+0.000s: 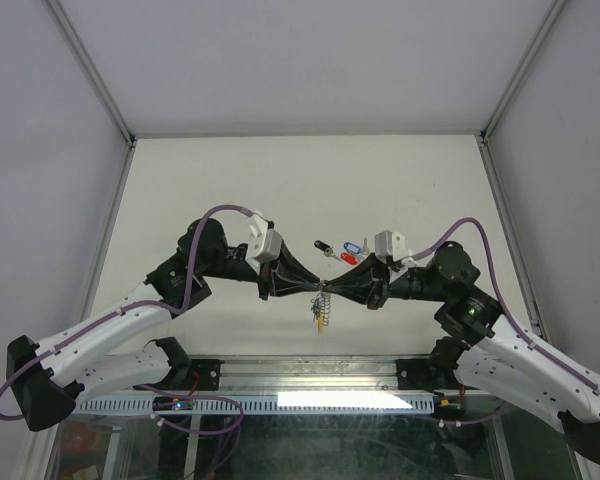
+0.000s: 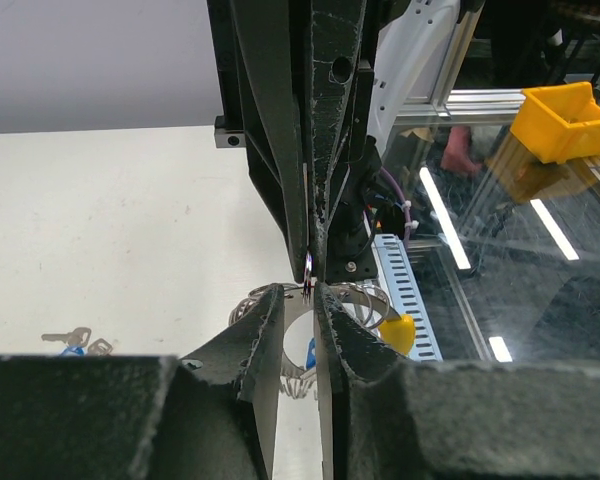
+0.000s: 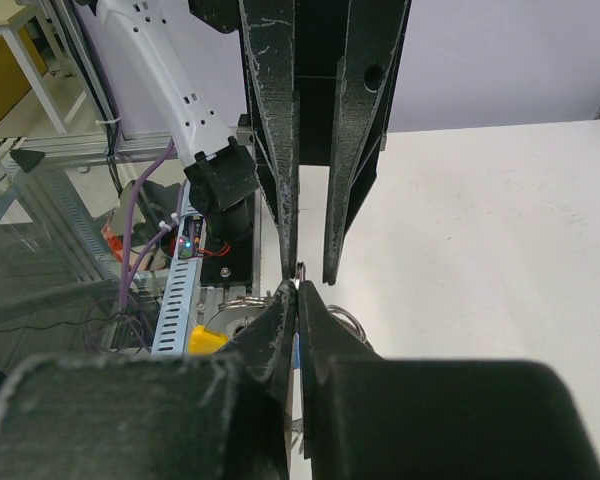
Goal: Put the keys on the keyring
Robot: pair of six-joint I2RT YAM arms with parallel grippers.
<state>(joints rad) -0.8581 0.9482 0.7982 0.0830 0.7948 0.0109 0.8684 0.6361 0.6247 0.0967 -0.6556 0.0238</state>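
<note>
Both grippers meet tip to tip above the table's near middle. My right gripper (image 1: 332, 289) is shut on a thin silvery edge of the keyring (image 1: 322, 310), which hangs below the fingertips. Its yellow part (image 2: 399, 331) and silvery coils (image 2: 248, 303) show under the fingers, with the yellow part also in the right wrist view (image 3: 206, 340). My left gripper (image 1: 315, 291) is open, its fingers (image 2: 268, 312) straddling the pinched edge (image 2: 308, 266). A blue tag (image 2: 310, 352) hangs on the ring. Loose keys lie on the table behind: black tag (image 1: 323, 246), blue tag (image 1: 351, 246), red tag (image 1: 347, 257).
The table's near edge with a metal rail and slotted cable duct (image 1: 230, 400) lies just below the grippers. A key with a blue tag (image 2: 73, 342) lies on the table to the left in the left wrist view. A yellow bin (image 2: 565, 120) stands off the table.
</note>
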